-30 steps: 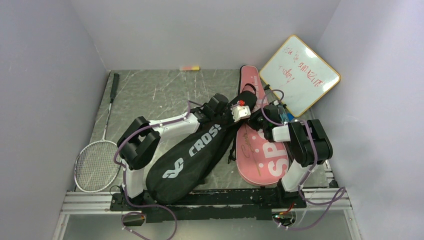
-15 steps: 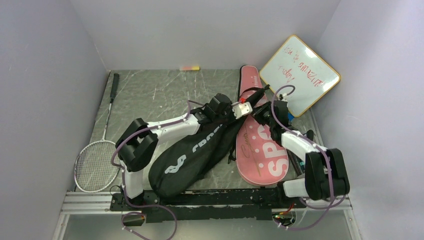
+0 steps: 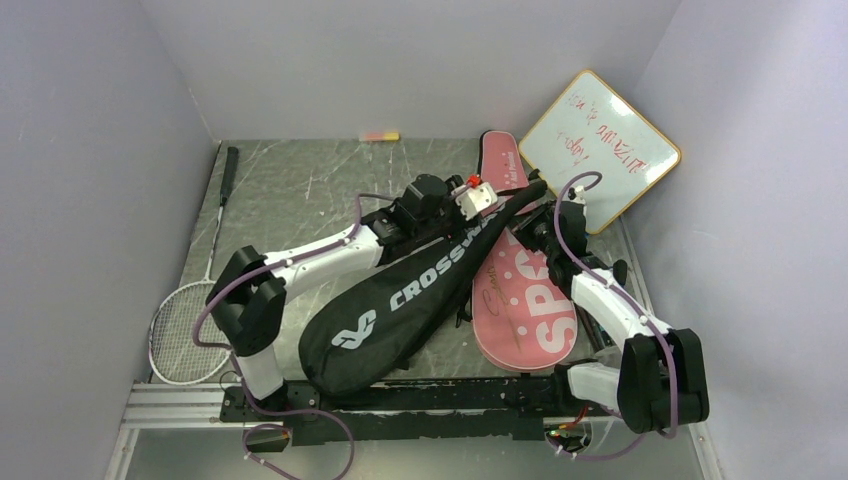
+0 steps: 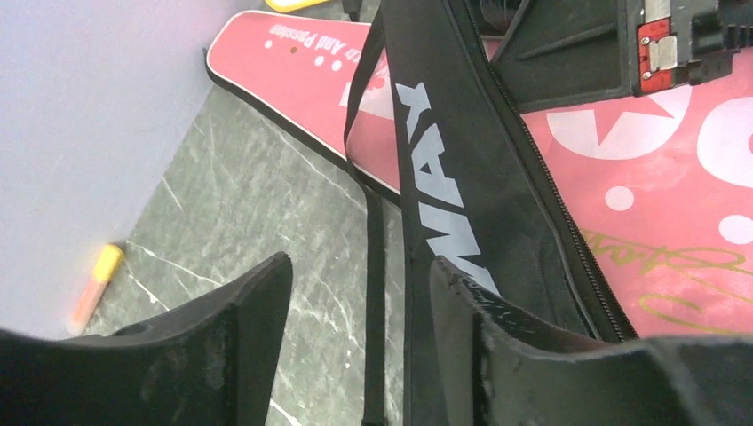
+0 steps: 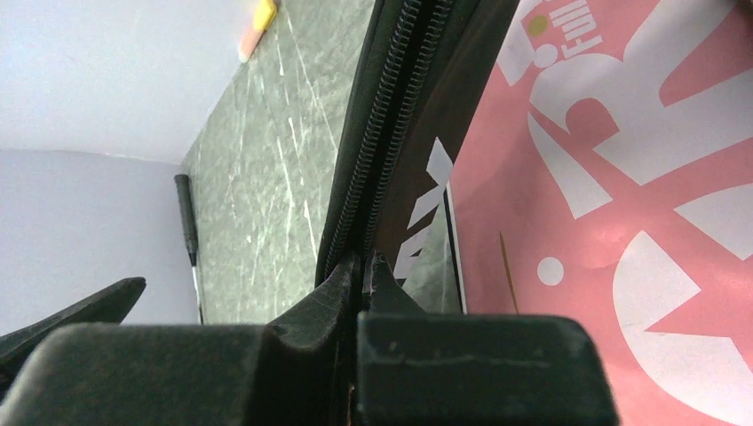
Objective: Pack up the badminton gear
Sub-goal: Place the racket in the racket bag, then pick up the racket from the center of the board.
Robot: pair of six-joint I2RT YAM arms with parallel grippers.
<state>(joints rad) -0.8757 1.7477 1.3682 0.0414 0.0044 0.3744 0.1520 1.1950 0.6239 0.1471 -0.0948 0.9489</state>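
The black "CROSSWAY" racket cover (image 3: pixel 420 290) lies on a slant, with its narrow end over the pink "SPORT" racket cover (image 3: pixel 525 300). My right gripper (image 3: pixel 537 222) is shut on the black cover's zipper edge (image 5: pixel 391 133); in the right wrist view the fingertips (image 5: pixel 364 259) pinch together. My left gripper (image 3: pixel 495 200) hovers over the same narrow end, open (image 4: pixel 360 262). A thin black strap (image 4: pixel 375 293) runs loose between its fingers. The right finger rests beside the cover's lettering (image 4: pixel 435 177). A white-framed racket (image 3: pixel 190 335) lies at the far left.
A wood-framed whiteboard (image 3: pixel 600 150) leans in the back right corner, just behind the right arm. A small pink-yellow marker (image 3: pixel 378 135) lies against the back wall. Walls close in on the left, back and right. The arm bases' rail (image 3: pixel 420 400) runs along the near edge.
My left gripper has opened and let go of the black cover. My right arm stretched out and shut on the cover's zipper edge. The cover now lies straighter, its narrow end farther back right.
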